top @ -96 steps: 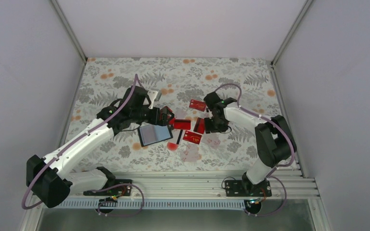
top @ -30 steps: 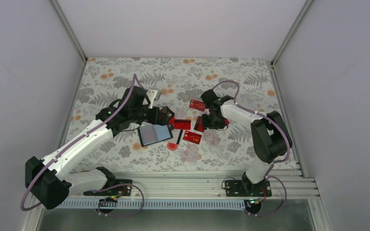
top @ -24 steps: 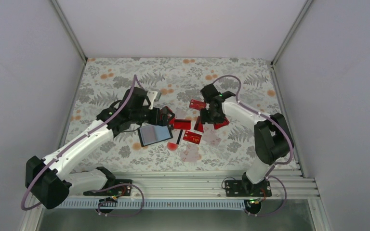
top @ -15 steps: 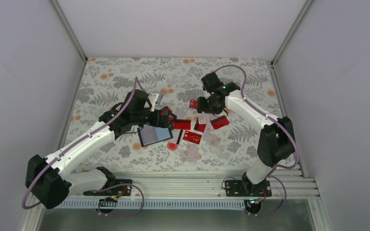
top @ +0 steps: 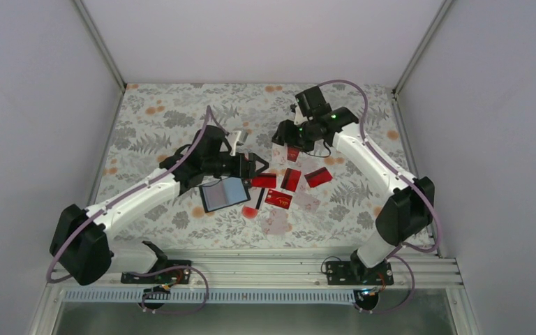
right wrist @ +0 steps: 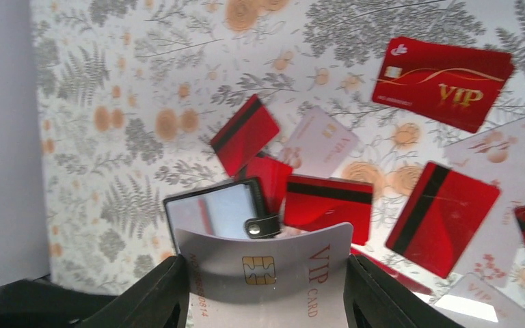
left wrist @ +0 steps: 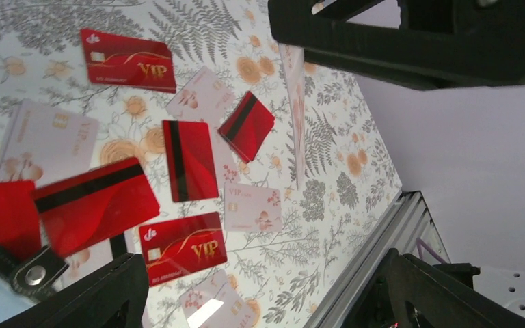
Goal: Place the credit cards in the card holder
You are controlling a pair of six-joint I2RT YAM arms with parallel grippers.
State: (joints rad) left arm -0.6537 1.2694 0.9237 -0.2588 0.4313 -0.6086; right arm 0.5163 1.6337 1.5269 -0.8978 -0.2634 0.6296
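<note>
The black card holder (top: 225, 193) lies open on the table, its shiny grey-blue face (right wrist: 212, 208) up and its snap strap (right wrist: 262, 225) at the right edge. Several red credit cards lie right of it: striped ones (top: 291, 179) (right wrist: 328, 205) (left wrist: 189, 159) and gold-lettered VIP ones (top: 278, 199) (right wrist: 441, 82) (left wrist: 183, 247). My right gripper (top: 284, 142) (right wrist: 266, 287) hangs above them, shut on a pale grey VIP card (right wrist: 266, 270) that bows between the fingers. My left gripper (top: 255, 167) (left wrist: 260, 273) is open and empty, just above the holder's right edge.
Pale floral-print cards (left wrist: 253, 206) (left wrist: 44, 140) lie among the red ones on the patterned cloth (top: 181, 112). A small red round spot (top: 250, 211) sits in front of the holder. Grey walls enclose the table; a metal rail (top: 265, 262) runs along the near edge.
My right gripper has risen from the cards and moved toward the back, carrying the pale card. My left gripper has shifted right past the holder. The holder has stayed put.
</note>
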